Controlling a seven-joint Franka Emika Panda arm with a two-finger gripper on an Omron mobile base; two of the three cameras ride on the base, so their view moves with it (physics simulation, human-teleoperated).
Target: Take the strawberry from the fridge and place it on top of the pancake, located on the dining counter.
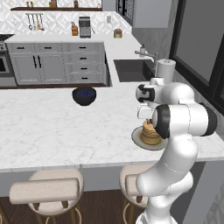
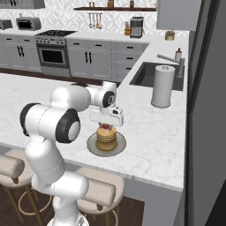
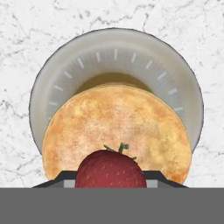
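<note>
Gripper [image 2: 106, 126] is closed on the strawberry [image 3: 111, 169] — in the hand view the berry sits between the two dark finger tips, green cap pointing toward the far side of the stack.

Position: I have the hand parked directly over the pancake [image 3: 117, 131], camera looking straight down. The stack sits on its grey plate [image 3: 65, 65], which rests on the dining counter [image 1: 52, 127] near the edge by the stools [image 1: 46, 190].

Key relation: the berry lies straight below the hand and just above the pancake top. In the hand view it overlaps about the middle of the top cake, so I judge the drop point near the centre. The right base view shows red just at the top of the stack, under the fingers; I cannot tell whether it is touching yet.

Next move, as I read it — a short descent if any gap remains, then let the fingers part. Risk: a round berry released off-centre may roll to the plate.

Blue-black bowl [image 1: 84, 96] and paper towel roll [image 2: 162, 86] stand well apart, no interference.
</note>
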